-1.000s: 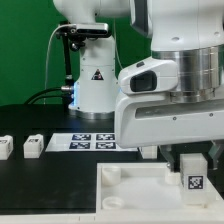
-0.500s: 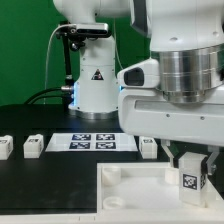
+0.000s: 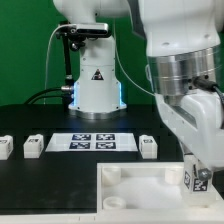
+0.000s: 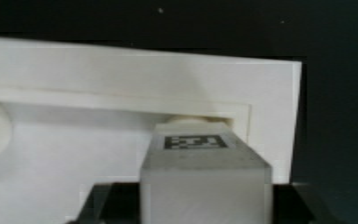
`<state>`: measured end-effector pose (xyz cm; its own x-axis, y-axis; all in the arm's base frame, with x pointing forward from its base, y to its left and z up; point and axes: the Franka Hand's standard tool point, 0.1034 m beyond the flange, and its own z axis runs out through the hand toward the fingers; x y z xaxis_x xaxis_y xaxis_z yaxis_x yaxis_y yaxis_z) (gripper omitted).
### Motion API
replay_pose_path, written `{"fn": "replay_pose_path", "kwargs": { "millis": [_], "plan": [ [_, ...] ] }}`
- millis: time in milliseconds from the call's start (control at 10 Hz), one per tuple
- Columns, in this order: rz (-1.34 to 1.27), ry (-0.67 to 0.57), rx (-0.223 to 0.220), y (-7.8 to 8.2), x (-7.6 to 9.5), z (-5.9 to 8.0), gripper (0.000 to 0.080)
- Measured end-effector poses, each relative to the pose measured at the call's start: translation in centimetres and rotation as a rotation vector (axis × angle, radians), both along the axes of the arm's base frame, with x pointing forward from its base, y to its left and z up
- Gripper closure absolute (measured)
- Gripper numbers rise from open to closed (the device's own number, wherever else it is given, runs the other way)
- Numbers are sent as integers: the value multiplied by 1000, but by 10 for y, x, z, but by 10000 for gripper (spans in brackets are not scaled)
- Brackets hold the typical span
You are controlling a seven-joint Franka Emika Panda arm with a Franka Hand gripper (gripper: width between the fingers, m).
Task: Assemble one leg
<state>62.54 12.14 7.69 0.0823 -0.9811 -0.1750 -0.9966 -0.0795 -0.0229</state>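
White leg (image 3: 197, 179) is pinched betw the gripper (image 3: 200, 178) fingers, over the tabletop's (image 3: 130, 185) corner socket. Not seated/screwed yet afaict; 3 spare legs (image 3: 34, 146) untouched.

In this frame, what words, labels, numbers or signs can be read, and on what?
No readable words or numbers.
Warning triangle sign: on the white robot base; symbol too small to read.
Black-and-white square tags, patterns not text: on the marker board, the loose legs, and the leg in the tool.
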Motion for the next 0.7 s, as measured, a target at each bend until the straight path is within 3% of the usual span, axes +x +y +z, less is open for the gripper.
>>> {"fn": "replay_pose_path", "kwargs": {
  "millis": [200, 300, 400, 700],
  "plan": [
    [50, -9, 4, -1, 0, -1, 505],
    [100, -14, 3, 0, 0, -1, 304],
    [293, -32, 6, -2, -1, -3, 182],
    [703, -89, 6, -8, -2, -4, 157]
  ]
}}
